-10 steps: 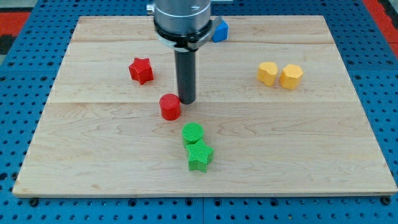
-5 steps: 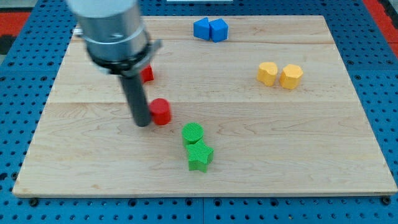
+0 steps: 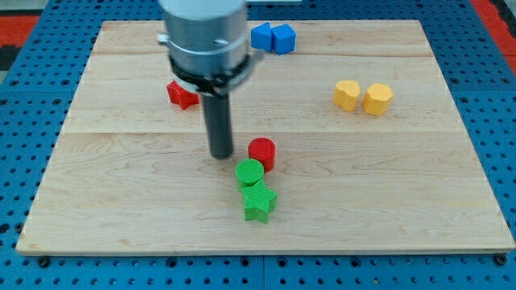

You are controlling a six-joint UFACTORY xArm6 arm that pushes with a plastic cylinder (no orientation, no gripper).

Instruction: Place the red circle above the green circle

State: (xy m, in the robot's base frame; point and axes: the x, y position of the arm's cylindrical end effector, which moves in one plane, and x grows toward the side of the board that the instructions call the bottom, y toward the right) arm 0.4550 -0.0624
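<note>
The red circle (image 3: 262, 152) lies near the board's middle, touching the upper right of the green circle (image 3: 250, 172). A green star (image 3: 259, 201) sits just below the green circle, touching it. My tip (image 3: 221, 155) rests on the board to the left of the red circle, with a gap between them, and up-left of the green circle. The rod rises from the tip to the arm's grey housing (image 3: 203, 36) at the view's top.
A red star (image 3: 182, 94) lies up-left, partly behind the rod. Two blue blocks (image 3: 272, 38) sit near the top edge. Two yellow blocks (image 3: 363, 97) sit at the right. The wooden board (image 3: 403, 185) lies on a blue pegboard.
The red circle has slid right and slightly down, ending against the green circle's upper right. My tip swung left around the circle, then came back right behind it.
</note>
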